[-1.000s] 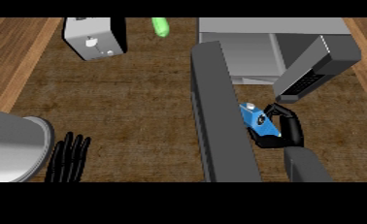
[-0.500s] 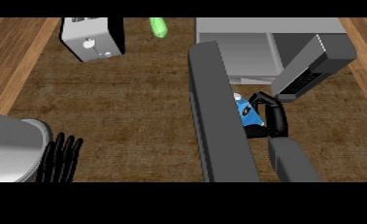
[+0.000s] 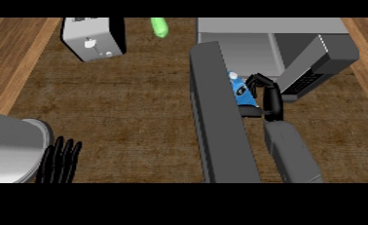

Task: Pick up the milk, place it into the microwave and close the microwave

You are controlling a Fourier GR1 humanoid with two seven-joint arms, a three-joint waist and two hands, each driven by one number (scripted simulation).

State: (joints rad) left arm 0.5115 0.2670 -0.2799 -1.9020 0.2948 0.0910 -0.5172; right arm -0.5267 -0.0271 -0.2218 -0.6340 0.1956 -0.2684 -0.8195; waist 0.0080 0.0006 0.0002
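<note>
The milk [image 3: 243,91] is a small blue carton with a white top, held just in front of the microwave's open cavity. My right hand [image 3: 267,97] is curled round it from the right, and its fingers hide part of the carton. The microwave [image 3: 259,39] sits at the upper right, its grey interior showing. Its open door [image 3: 219,117] runs as a long dark slab down the middle of the view, just left of the milk. My left hand [image 3: 59,159] rests at the lower left with fingers straight and nothing in it.
A silver toaster [image 3: 92,39] stands at the upper left. A green item [image 3: 159,27] lies at the back beside it. A grey rounded object [image 3: 18,148] sits at the lower left edge. A wooden border runs along the counter's left side.
My right hand has carried the milk up the view toward the microwave's opening. The left hand has shifted slightly to the left.
</note>
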